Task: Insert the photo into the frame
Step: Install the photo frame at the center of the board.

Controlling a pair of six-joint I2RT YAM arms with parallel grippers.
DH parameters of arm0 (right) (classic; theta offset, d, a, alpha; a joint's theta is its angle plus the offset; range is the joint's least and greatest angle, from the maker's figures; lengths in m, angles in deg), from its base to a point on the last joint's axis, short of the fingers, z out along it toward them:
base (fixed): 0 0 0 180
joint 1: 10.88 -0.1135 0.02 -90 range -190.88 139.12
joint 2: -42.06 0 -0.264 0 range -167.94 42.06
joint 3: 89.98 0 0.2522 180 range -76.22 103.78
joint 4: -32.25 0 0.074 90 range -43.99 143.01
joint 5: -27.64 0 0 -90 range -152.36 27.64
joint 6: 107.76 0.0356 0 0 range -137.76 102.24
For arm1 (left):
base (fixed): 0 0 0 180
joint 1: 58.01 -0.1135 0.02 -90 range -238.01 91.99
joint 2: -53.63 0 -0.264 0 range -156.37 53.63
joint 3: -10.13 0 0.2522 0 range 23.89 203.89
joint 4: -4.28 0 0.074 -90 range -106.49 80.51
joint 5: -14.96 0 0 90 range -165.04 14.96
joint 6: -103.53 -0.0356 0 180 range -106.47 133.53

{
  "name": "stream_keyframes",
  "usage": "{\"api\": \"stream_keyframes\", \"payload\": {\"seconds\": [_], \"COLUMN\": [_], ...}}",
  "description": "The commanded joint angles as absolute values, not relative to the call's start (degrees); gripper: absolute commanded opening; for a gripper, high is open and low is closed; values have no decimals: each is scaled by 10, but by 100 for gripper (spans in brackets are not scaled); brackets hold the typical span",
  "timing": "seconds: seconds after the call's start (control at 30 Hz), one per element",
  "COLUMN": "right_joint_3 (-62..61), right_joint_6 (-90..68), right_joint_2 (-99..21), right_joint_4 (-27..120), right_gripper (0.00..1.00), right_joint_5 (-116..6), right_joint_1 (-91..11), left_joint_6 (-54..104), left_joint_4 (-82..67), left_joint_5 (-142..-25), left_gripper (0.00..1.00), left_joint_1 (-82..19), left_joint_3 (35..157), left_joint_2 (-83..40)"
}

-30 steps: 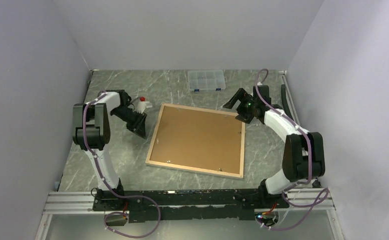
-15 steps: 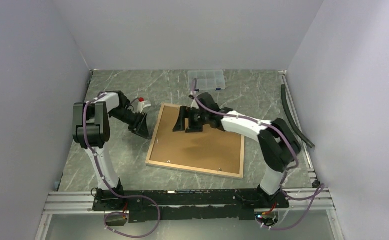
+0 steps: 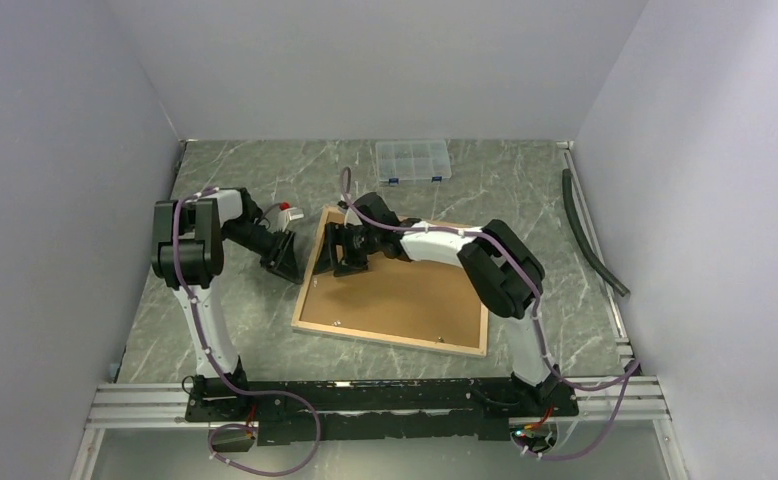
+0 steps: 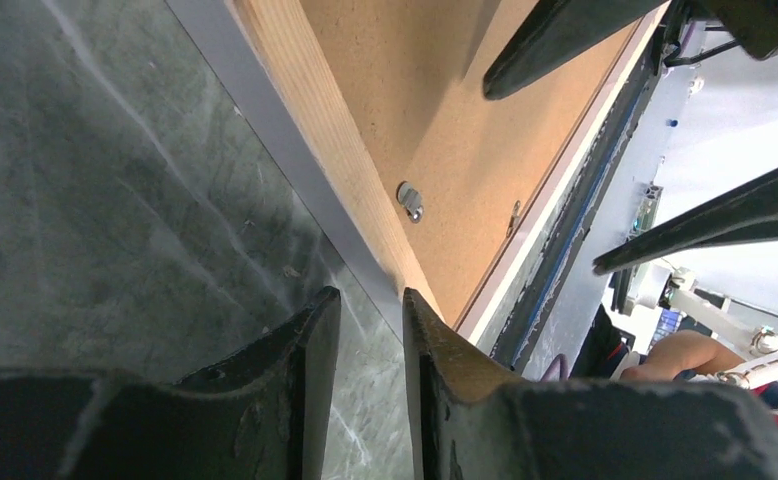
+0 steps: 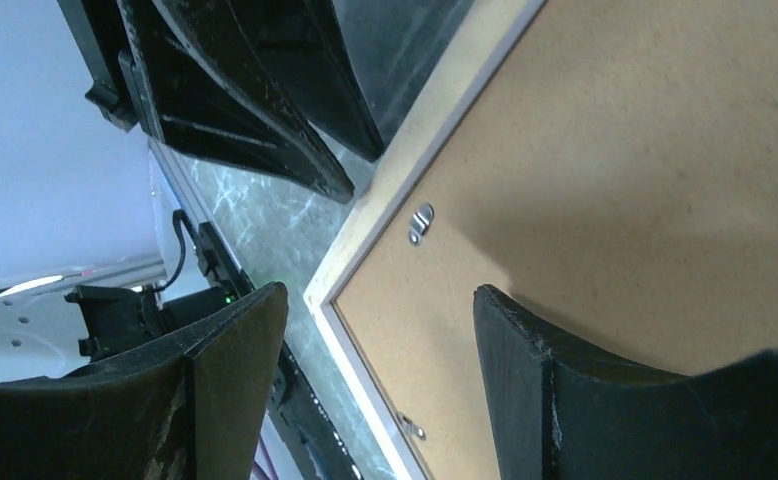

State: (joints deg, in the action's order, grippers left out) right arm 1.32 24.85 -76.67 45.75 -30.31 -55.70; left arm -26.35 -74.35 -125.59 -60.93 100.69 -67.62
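Observation:
The frame lies back up on the table, light wood border showing. The brown backing board fills it. The photo is hidden. My left gripper is low on the table at the frame's left edge. In the left wrist view its jaws stand a narrow gap apart with nothing between them, and the wood border runs up to the right fingertip. My right gripper hovers open and empty over the board's back left part; in its wrist view it stands above the frame corner and a metal turn clip.
A small clear compartment box sits at the back. The small red and white object is the camera on my left gripper. A black hose runs along the right wall. Another clip sits on the frame's left side.
My right arm has swung from the frame's back right corner across the board to its back left part. My left gripper has edged closer to the frame's left edge.

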Motion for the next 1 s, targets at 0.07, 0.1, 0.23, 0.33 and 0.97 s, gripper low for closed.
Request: {"api": "stream_keyframes", "payload": {"seconds": [0.07, 0.1, 0.23, 0.33, 0.97], "right_joint_3": [82, 87, 96, 96, 103], "right_joint_6": [245, 243, 236, 235, 246], "right_joint_2": [-811, -816, -830, -836, -856], "right_joint_4": [444, 448, 457, 457, 435], "right_gripper": [72, 72, 71, 71, 70], "right_joint_5": [-282, -282, -282, -284, -278], "right_joint_1": [-575, -576, -584, -587, -597], "left_joint_6": [-280, -279, -275, -274, -272], "left_joint_4": [-743, -743, -735, -732, -721], "left_joint_5": [-1280, -1279, -1277, -1275, -1274], "left_gripper": [32, 31, 28, 28, 27], "left_joint_1": [-605, -605, -604, -604, -603], "left_joint_3": [1012, 1011, 1006, 1003, 990], "left_joint_2": [-689, -690, -689, -685, -683]}}
